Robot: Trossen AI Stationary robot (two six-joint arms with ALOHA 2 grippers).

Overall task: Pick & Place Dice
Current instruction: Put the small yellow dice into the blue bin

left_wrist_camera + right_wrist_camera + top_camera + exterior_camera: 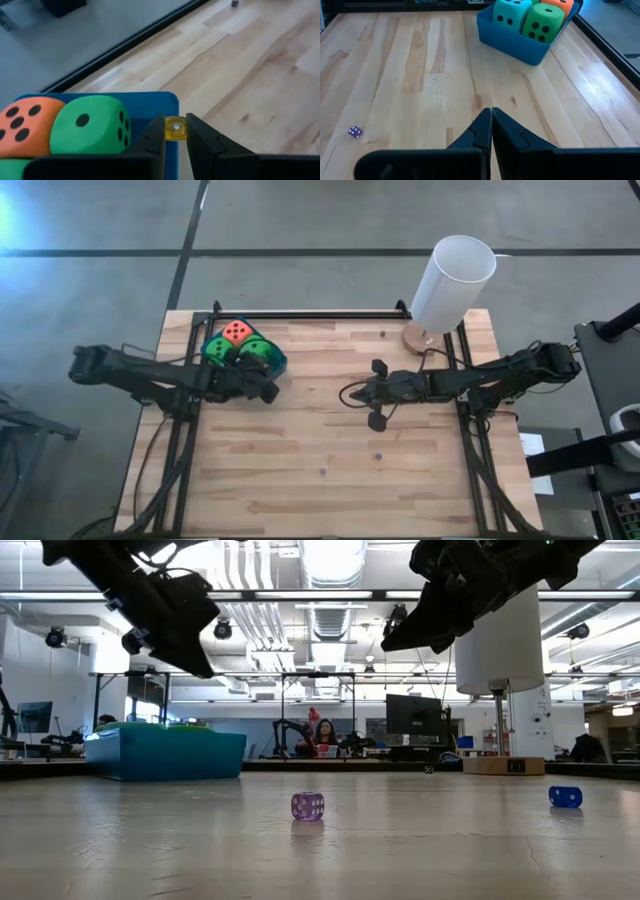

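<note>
Tabletop of pale planks (330,500), with blue tray (280,363) near its back-left corner. Inside the tray, 4 big foam dice packed close: 1 orange-red die (237,332) toward the back edge, 1 teal die (512,11), and 2 green dice (90,125) beside them. At the tray's rim on the side facing the tabletop's middle, left gripper (175,131), fingers nearly together and pinching a tiny yellow die (175,128) between the tips. Yellow die held right at the tray's corner, beside the nearest green die but apart from it; cannot tell whether above the rim or just outside it. Over the tabletop's middle, somewhat toward the right edge, right gripper (491,112), raised off the wood, fingers pressed together on nothing, pointing toward the tray. On bare wood nearer the front edge, well apart from the tray, 2 more tiny dice: purple die (307,805) and, farther toward the right edge, small blue die (565,796). Near the back-right corner, tall white cylinder (452,280) on a wooden base.
</note>
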